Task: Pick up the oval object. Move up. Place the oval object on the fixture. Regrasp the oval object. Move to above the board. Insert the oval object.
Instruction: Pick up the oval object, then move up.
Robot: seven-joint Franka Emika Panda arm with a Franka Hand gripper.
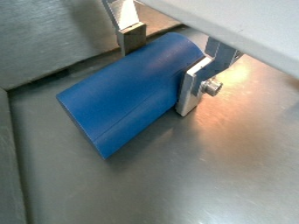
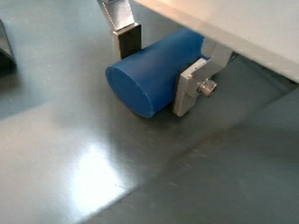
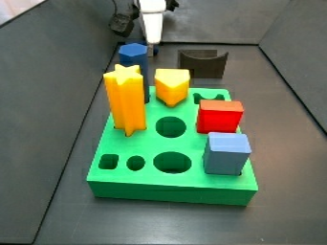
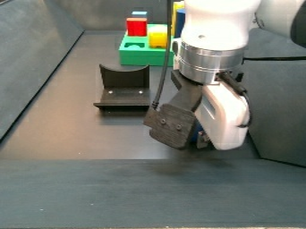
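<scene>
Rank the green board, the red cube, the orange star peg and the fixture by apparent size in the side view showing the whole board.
1. board
2. orange star peg
3. fixture and red cube: look alike; the fixture is farther, so unsure.

An orange star peg (image 3: 124, 95), a yellow peg (image 3: 171, 86), a red cube (image 3: 220, 117) and a grey-blue cube (image 3: 228, 153) stand upright in a side view. All four rise above the grey tabletop (image 3: 292, 182).
</scene>
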